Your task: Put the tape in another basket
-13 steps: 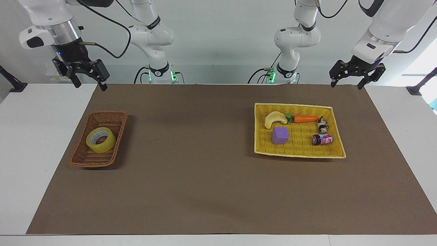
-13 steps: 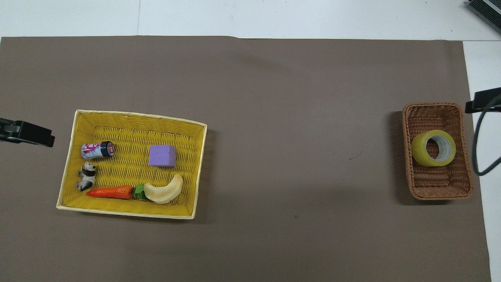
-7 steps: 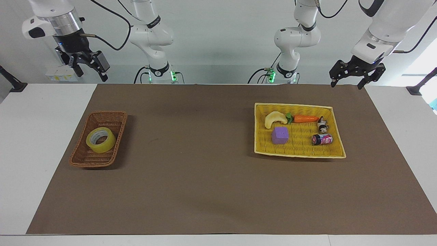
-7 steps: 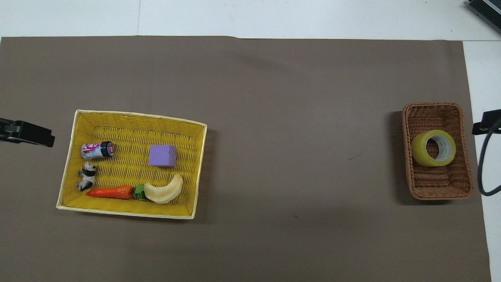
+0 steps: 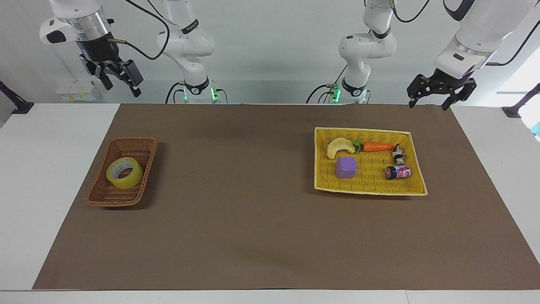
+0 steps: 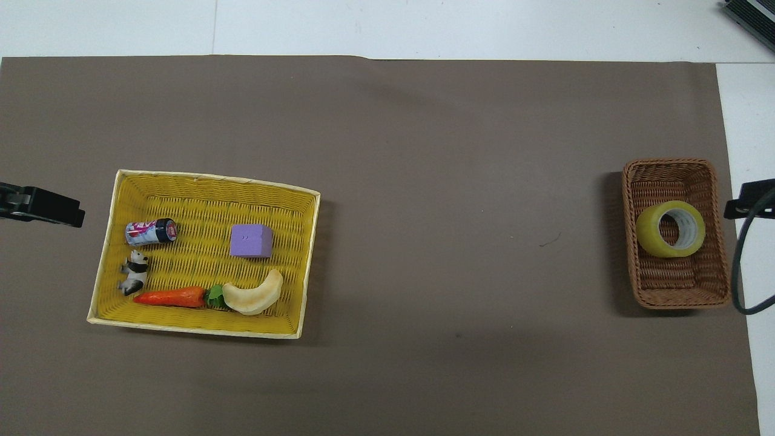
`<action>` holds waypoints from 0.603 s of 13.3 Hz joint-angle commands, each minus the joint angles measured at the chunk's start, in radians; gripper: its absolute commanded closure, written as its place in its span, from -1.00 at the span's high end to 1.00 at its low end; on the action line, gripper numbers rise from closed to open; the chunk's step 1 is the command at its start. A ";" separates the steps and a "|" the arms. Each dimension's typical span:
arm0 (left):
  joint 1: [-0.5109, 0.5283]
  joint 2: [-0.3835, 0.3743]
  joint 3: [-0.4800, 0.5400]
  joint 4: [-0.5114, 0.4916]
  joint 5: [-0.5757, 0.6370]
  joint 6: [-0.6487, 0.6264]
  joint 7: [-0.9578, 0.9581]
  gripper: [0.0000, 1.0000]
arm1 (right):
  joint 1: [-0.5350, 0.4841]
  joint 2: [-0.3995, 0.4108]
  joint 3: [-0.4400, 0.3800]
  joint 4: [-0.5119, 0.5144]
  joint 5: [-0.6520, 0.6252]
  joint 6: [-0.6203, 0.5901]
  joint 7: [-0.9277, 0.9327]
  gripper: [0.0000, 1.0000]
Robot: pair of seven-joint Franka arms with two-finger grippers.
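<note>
The tape (image 5: 124,172), a glossy yellow roll with a pale core, lies inside the small dark-brown wicker basket (image 5: 141,145) at the right arm's end of the table; it also shows in the overhead view (image 6: 670,228), as does the basket (image 6: 669,165). My right gripper (image 5: 122,86) hangs open and empty, high in the air over the table's edge on the robots' side of that basket. Only its tip (image 6: 749,206) shows in the overhead view. My left gripper (image 5: 427,105) is open and waits high up near the yellow basket's end.
A larger bright-yellow woven tray basket (image 5: 370,191) at the left arm's end holds a banana toy (image 5: 340,147), a carrot (image 5: 377,146), a purple cube (image 5: 346,166), a small can (image 5: 398,172) and a panda figure (image 5: 398,154). A brown mat (image 5: 253,202) covers the table.
My right gripper has risen and drawn back toward the robots, away from the brown basket. The tape, both baskets and the left arm have not moved.
</note>
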 commanded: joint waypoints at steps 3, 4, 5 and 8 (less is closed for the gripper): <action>0.009 -0.006 -0.007 0.009 0.016 -0.013 0.009 1.00 | -0.012 -0.007 -0.002 0.006 -0.003 0.004 -0.114 1.00; 0.009 -0.006 -0.007 0.009 0.016 -0.013 0.009 1.00 | -0.010 -0.007 -0.001 0.006 -0.004 -0.007 -0.115 1.00; 0.009 -0.006 -0.007 0.009 0.016 -0.013 0.009 1.00 | -0.015 -0.005 -0.002 0.006 -0.003 -0.012 -0.121 1.00; 0.009 -0.006 -0.007 0.007 0.016 -0.013 0.009 1.00 | 0.110 -0.005 -0.120 0.007 -0.009 -0.019 -0.124 1.00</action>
